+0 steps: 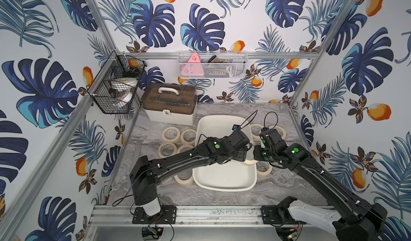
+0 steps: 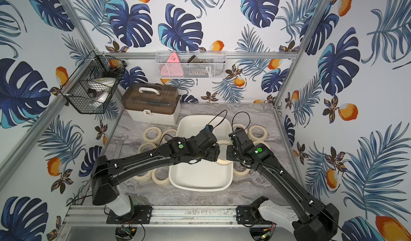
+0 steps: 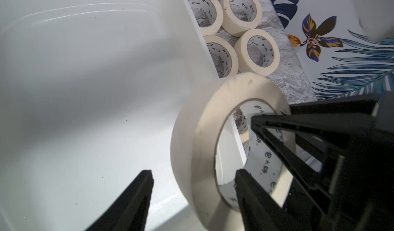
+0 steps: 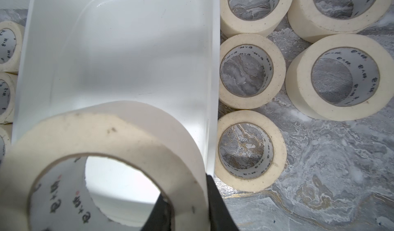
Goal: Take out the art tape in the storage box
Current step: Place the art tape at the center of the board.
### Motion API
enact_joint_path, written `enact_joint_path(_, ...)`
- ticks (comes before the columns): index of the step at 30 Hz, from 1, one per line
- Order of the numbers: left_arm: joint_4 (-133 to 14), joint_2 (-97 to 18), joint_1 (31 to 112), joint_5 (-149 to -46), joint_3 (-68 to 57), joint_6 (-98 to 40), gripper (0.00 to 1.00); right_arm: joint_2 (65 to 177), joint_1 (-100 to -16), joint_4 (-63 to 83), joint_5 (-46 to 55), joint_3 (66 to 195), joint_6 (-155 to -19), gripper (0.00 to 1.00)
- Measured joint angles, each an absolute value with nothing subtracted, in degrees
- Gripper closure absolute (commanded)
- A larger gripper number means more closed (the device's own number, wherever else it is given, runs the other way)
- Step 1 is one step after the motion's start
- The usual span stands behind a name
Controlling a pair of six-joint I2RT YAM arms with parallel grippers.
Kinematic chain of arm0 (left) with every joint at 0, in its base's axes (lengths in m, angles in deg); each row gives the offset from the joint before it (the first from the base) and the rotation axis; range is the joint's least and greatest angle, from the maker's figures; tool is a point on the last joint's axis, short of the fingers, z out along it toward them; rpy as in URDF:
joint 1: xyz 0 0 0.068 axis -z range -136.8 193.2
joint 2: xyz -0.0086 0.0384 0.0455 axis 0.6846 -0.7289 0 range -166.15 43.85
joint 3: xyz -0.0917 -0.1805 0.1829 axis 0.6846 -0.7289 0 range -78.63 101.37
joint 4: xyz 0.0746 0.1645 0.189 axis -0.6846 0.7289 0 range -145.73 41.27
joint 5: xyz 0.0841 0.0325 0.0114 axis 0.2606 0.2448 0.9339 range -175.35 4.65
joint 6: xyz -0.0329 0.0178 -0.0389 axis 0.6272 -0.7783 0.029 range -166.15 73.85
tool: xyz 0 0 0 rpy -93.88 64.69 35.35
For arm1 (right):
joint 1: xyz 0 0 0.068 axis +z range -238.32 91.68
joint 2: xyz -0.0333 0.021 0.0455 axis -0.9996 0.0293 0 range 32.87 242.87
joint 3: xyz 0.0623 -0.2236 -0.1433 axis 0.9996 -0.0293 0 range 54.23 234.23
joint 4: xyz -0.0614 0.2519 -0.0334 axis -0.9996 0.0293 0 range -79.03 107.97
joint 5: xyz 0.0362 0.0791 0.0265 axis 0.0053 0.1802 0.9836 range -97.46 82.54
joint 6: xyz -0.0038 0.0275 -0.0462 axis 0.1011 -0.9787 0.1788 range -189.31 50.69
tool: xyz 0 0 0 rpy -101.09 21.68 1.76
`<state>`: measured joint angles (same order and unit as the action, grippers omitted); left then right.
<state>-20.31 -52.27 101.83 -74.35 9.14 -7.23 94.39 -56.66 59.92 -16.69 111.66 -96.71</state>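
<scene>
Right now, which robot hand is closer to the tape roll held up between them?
Right. The right gripper is shut on the tape roll, pinching its wall. The left gripper is open, with one finger inside the ring and one outside, not squeezing it.

The storage box (image 1: 224,185) is smooth, glossy off-white plastic, its floor flecked with tiny dark specks. The art tape (image 3: 191,138) looks like matt cream paper with a smudged flat face; its core is white and paper-like with dark print. At three o'clock of the box, the tabletop (image 1: 222,197) is grey, marble-patterned and faintly shiny. The left gripper (image 3: 194,173) has matt black plastic fingers. At eleven o'clock, the case (image 1: 171,114) has a brown translucent plastic lid. The frame rail (image 1: 211,215) is brushed metal.
</scene>
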Motion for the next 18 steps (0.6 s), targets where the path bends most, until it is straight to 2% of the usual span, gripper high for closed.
enact_joint_path(7, -20.53, -46.84, 101.83, -75.31, 7.19, -10.84, 0.05, 93.69, -56.92, 61.04, -20.23, 112.03, -96.67, 1.00)
enact_joint_path(10, -20.48, -43.19, 101.83, -73.25, 5.05, -11.82, 0.01, 93.67, -57.95, 63.00, -23.21, 112.43, -98.37, 1.00)
enact_joint_path(13, -19.78, -41.01, 101.83, -70.13, 4.26, -12.96, 0.01, 93.69, -61.79, 65.10, -26.31, 112.78, -101.61, 1.00)
enact_joint_path(18, -18.34, -38.76, 101.79, -66.04, 2.89, -13.66, 0.01, 91.61, -73.36, 65.28, -25.33, 109.85, -105.43, 1.00)
